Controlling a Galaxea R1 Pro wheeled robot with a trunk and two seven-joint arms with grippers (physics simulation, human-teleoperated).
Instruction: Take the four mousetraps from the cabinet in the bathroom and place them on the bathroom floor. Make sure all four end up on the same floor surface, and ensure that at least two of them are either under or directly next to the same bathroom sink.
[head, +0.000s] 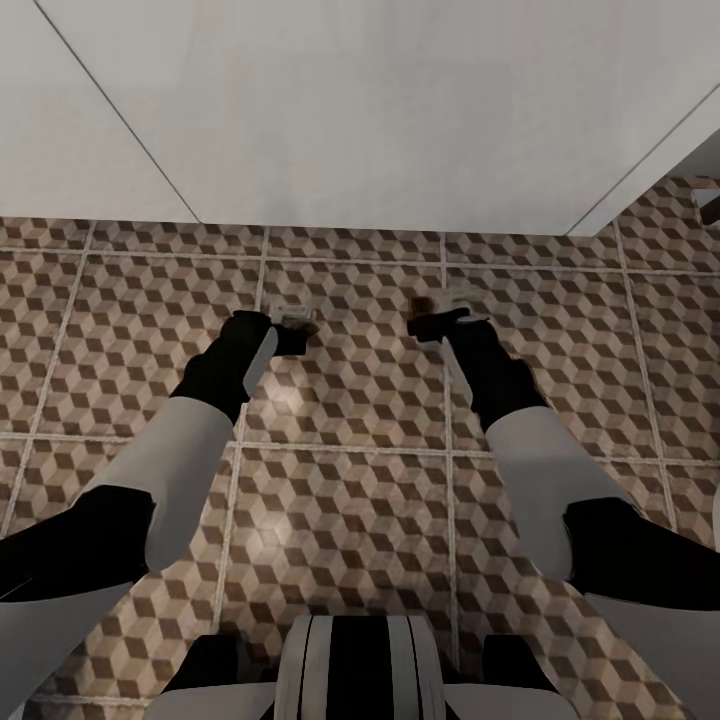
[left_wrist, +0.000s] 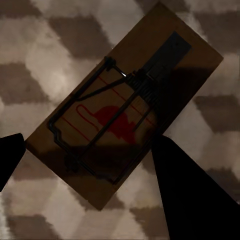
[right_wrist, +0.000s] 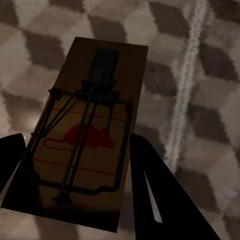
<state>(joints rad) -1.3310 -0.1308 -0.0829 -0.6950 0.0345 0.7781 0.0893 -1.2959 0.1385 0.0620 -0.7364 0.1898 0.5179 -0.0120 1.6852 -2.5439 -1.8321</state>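
Over the cube-patterned bathroom floor (head: 350, 400), both arms reach forward and down side by side, with a pale wall panel (head: 380, 110) rising at the far edge of the tiles. From the head camera the left gripper (head: 298, 322) hangs at the left of the scene and the right gripper (head: 447, 310) at the right, well apart, each low over the tiles near a pale grout line.

At the left wrist, one mousetrap (left_wrist: 125, 120) lies between the two dark fingers (left_wrist: 192, 195), turned at a slant to them. Its brown plate carries a black wire frame, a dark bait pedal and a red mouse print. The fingers stand well apart, their tips at the plate's edges, so the left gripper is open around this trap. Whether the plate rests on the tiles or hangs just above them I cannot tell.

At the right wrist, a second mousetrap (right_wrist: 87, 135) sits lengthwise between that gripper's fingers (right_wrist: 160, 200), with the same red mouse print and wire frame facing the camera. The fingers flank its near end and hold it. A grout line (right_wrist: 182, 95) runs just beside it on the floor beneath. In the head camera a small brown corner of this trap (head: 421, 302) shows at the right gripper's tip.
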